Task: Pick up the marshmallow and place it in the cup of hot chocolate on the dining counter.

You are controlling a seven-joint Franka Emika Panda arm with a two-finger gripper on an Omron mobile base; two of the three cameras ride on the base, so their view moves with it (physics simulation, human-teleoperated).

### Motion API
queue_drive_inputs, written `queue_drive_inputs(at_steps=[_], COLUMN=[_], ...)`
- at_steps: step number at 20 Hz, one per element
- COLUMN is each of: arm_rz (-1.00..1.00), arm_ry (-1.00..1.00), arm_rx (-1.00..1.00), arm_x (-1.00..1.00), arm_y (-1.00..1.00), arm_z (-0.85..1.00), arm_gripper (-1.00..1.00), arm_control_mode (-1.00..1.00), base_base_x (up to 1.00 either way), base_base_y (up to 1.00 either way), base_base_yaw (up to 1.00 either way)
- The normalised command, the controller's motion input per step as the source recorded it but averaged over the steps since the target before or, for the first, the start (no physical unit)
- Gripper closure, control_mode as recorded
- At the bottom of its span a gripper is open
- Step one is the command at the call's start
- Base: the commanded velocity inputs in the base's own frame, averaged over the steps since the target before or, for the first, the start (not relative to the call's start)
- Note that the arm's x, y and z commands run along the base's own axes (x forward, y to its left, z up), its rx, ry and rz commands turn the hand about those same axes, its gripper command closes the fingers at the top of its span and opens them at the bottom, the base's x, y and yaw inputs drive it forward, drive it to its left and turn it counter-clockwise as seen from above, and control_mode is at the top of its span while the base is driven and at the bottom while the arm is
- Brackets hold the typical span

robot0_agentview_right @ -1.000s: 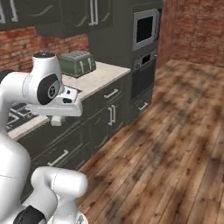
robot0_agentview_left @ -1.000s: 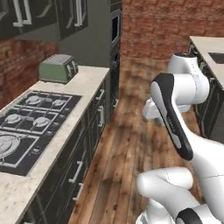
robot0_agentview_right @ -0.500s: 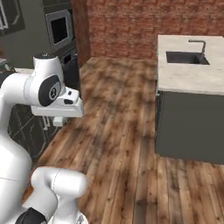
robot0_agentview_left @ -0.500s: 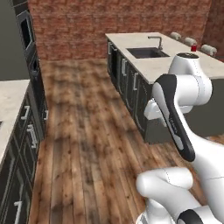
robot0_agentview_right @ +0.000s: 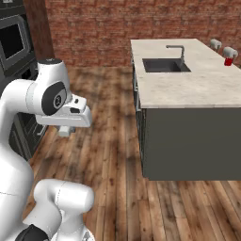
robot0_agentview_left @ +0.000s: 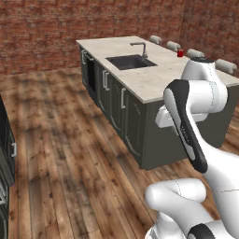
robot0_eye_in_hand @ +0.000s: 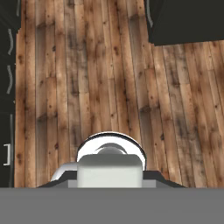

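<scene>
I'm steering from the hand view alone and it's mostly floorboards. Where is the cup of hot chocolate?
Observer: The red cup stands on the dining counter, towards its far end, beyond the sink.
Operator: Is anything close to it?
Observer: Pale stool backs line the counter's far edge just behind it.

White marshmallow (robot0_eye_in_hand: 110,171) gripped in end effector (robot0_eye_in_hand: 110,179), wooden floor (robot0_eye_in_hand: 100,74) below, dark cabinets (robot0_eye_in_hand: 183,22) at edges
</scene>
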Motion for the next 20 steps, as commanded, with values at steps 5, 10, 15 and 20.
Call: queue_drive_inputs(at_steps=[5, 10, 15, 20], arm_rz=[0.00, 0.00, 0.00, 0.00], arm_ry=[0.00, 0.00, 0.00, 0.00], arm_rx=[0.00, 0.00, 0.00, 0.00], arm_x=[0.00, 0.00, 0.00, 0.00], arm_y=[0.00, 0.00, 0.00, 0.00], arm_z=[0.00, 0.00, 0.00, 0.00], arm_gripper=[1.00, 1.00, 1.00, 1.00], arm_control_mode=[1.00, 1.00, 1.00, 1.00], base_base_x=[1.00, 1.00, 0.92, 0.39], base_base_y=[-0.59, -1.00, -1.00, -1.00], base_base_yaw=[-0.02, 0.29, 0.35, 0.18])
